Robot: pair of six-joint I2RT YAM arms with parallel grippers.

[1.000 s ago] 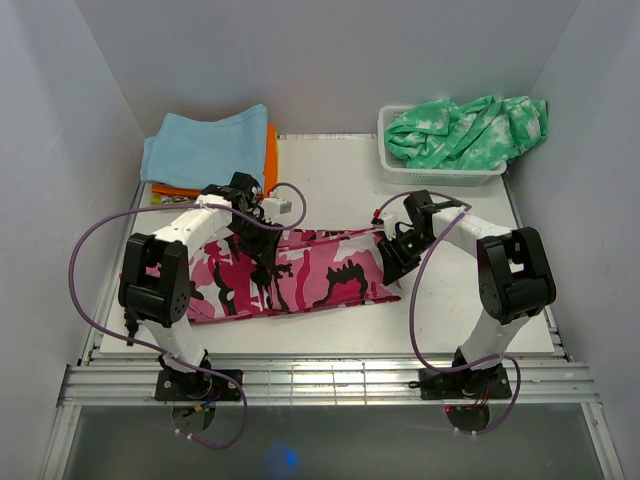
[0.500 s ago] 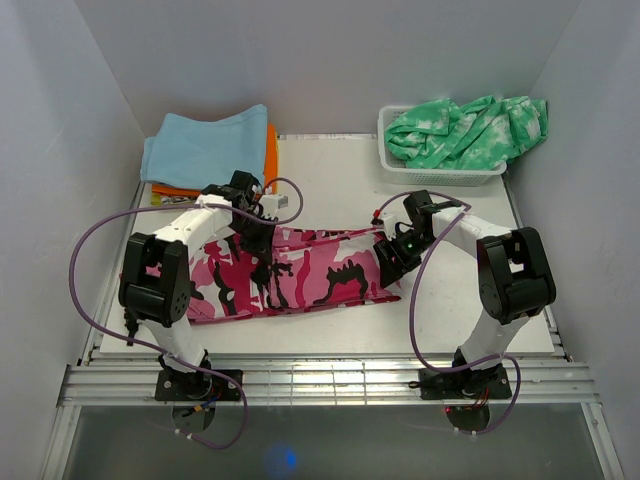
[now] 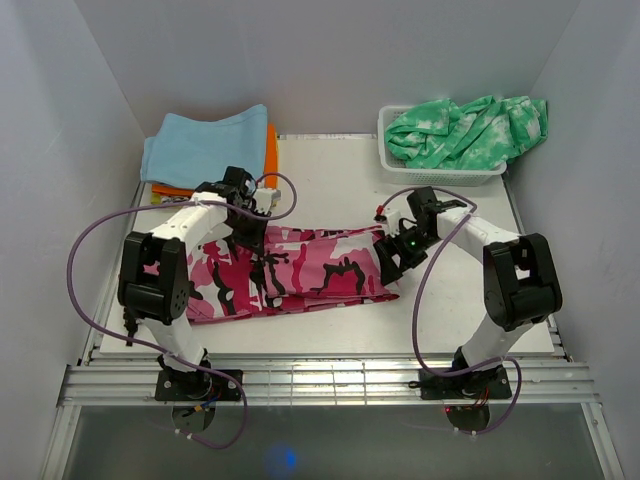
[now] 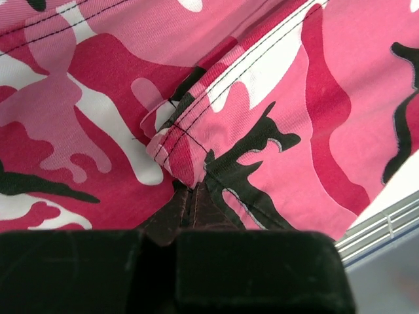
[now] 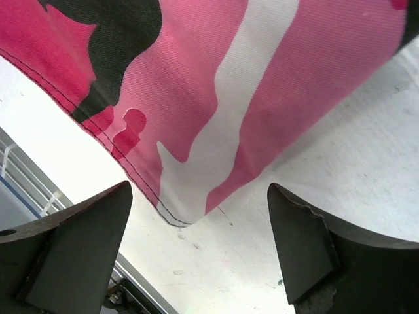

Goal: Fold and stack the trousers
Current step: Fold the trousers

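At the back left, a folded pile [image 3: 205,150] topped in light blue is seen on the table [image 3: 340,180]. The left gripper [image 3: 248,236] is clamped on a seamed fold of the trousers [image 3: 300,272], which are laid as a long band across the near middle, apparently folded lengthwise once. The right gripper [image 3: 392,262] is held over the band's right corner with jaws apart, nothing gripped. A green tie-dye garment [image 3: 465,130] is heaped in the basket [image 3: 440,178]. Crosswise folding and stacking are judged not yet done.
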